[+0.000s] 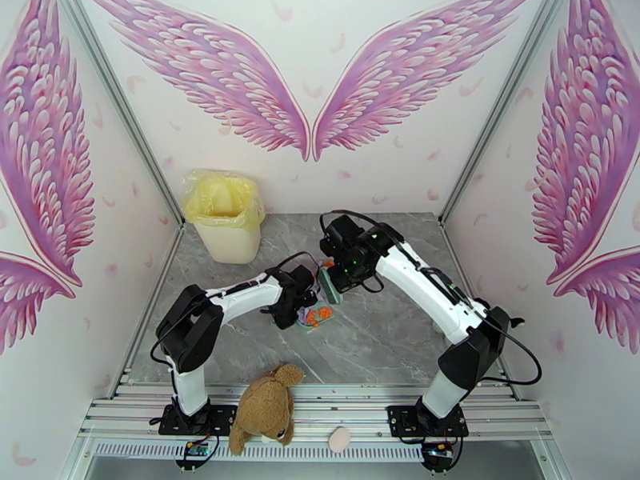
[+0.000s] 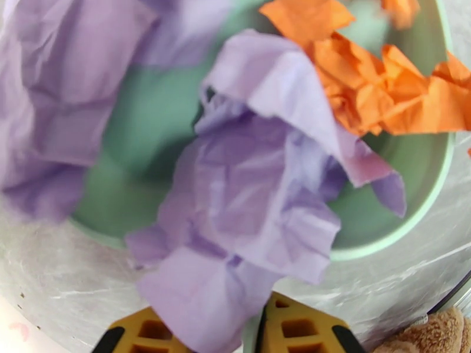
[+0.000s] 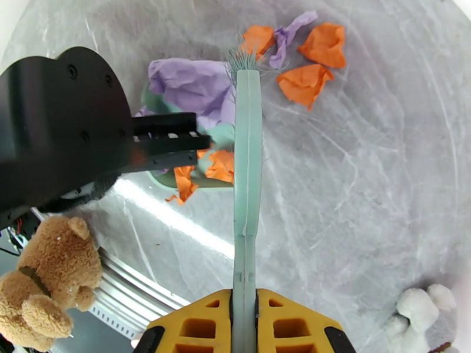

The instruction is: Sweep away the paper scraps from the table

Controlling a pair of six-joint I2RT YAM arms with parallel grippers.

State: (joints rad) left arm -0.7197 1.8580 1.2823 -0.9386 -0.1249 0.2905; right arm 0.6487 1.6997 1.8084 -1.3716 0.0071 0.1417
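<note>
The right end effector [image 3: 244,316] is clamped on the handle of a mint-green brush [image 3: 247,160], whose bristles reach the nearest of 4 loose paper scraps [image 3: 303,83] on the grey desk [image 3: 365,189]; 3 are orange and 1 is purple. The left end effector [image 2: 235,336] is closed on a thin green part of the dustpan [image 2: 412,195], which sits on the desk heaped with purple and orange wads. A brown plush toy [image 3: 53,260] sits at the desk's near edge.
</note>
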